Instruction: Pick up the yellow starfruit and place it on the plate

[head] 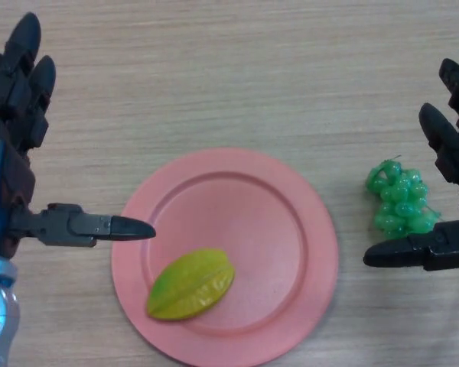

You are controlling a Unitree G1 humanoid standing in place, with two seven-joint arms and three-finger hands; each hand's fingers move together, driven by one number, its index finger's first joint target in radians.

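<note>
The yellow starfruit [191, 284] lies on the pink plate [291, 229], in its lower left part. My left hand [19, 130] is open at the left of the table, its thumb stretched toward the plate's left rim, apart from the starfruit. My right hand [455, 160] is open at the right edge of the view, holding nothing.
A bunch of green grapes [400, 199] lies on the wooden table right of the plate, between my right hand's fingers and thumb and close to them.
</note>
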